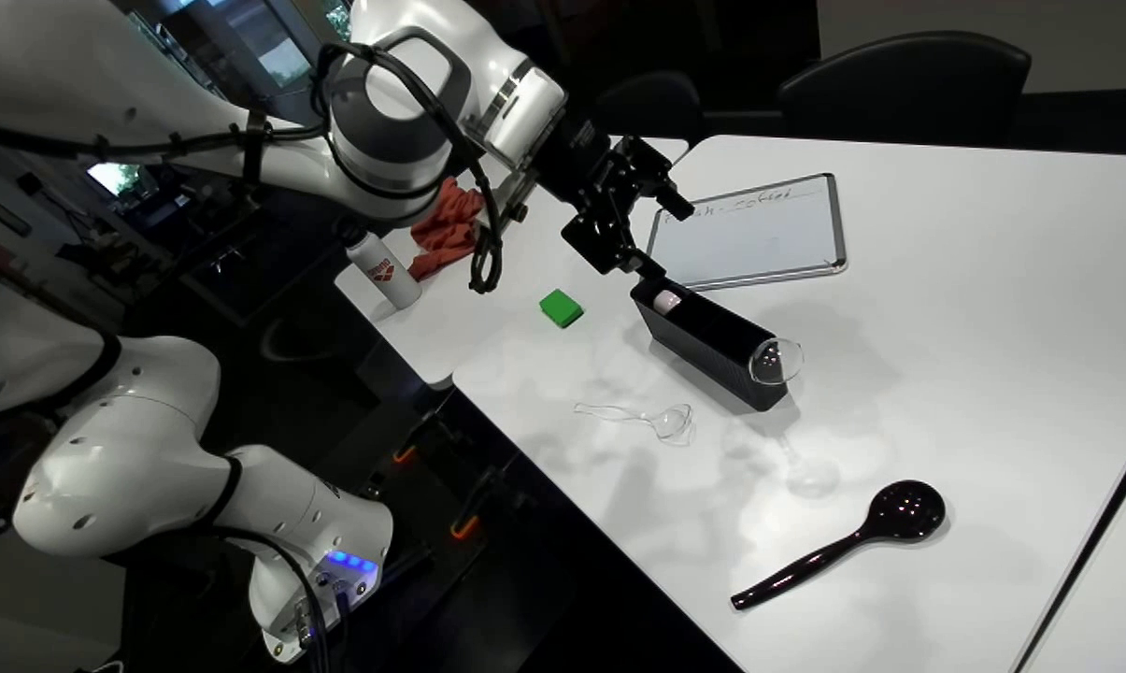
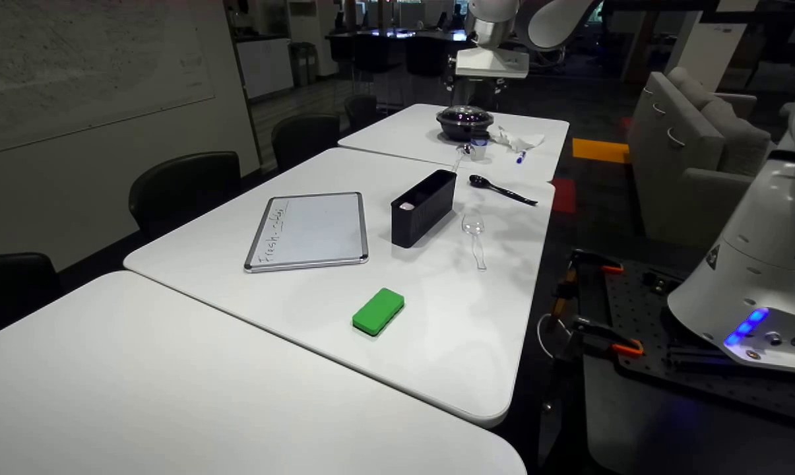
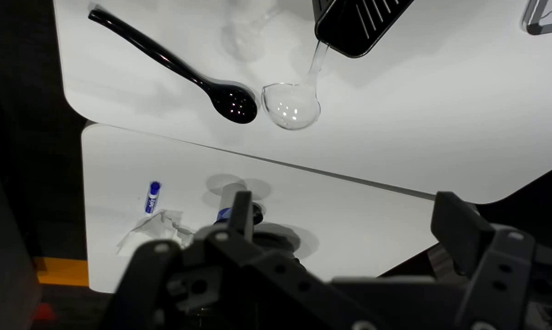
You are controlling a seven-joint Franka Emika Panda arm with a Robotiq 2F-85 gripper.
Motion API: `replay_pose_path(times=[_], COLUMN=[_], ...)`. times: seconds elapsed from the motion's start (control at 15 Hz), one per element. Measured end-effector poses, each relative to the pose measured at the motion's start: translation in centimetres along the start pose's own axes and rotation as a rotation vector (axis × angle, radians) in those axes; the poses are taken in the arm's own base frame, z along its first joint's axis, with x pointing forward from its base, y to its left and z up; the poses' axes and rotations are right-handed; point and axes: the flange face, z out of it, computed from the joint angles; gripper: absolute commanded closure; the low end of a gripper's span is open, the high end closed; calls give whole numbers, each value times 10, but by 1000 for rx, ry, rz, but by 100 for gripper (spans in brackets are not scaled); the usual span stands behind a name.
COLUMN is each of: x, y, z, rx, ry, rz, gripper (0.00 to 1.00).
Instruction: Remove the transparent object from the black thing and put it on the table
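The transparent object is a clear spoon (image 1: 777, 362). Its bowl sticks out at one end of the black box (image 1: 712, 341), also seen in an exterior view (image 2: 464, 150). In the wrist view the spoon's bowl (image 3: 292, 105) and part of its handle show beyond the box's corner (image 3: 358, 27); the rest of the handle is hidden. The black box stands on the white table (image 1: 974, 327). A similar clear spoon (image 2: 474, 224) lies on the table beside the box. My gripper (image 1: 663, 236) is open and empty, above the table; its fingers (image 3: 344, 206) are wide apart in the wrist view.
A pinkish-white item (image 2: 407, 206) sits inside the box's opposite end. A black spoon (image 1: 904, 512), a whiteboard (image 2: 311, 231) and a green block (image 2: 379, 311) lie around the box. A black lidded bowl (image 2: 464, 122) and a cup (image 2: 478, 150) stand farther off.
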Motion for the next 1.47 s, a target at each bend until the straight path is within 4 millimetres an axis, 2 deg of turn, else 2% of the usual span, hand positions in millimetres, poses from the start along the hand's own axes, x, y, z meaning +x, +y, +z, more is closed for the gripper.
replay_pose_path(times=[0.2,0.4,0.87,1.07,1.47], x=[-6,-16,-52,-59,-60], y=[-3,-15,-41,-42,-39], z=[12,30,88,113,152], rx=[-14,-37,-161,-199,-254], ry=[-1,39,117,113,113], rz=[115,221,334,345,349], gripper=[0,0,0,0,1])
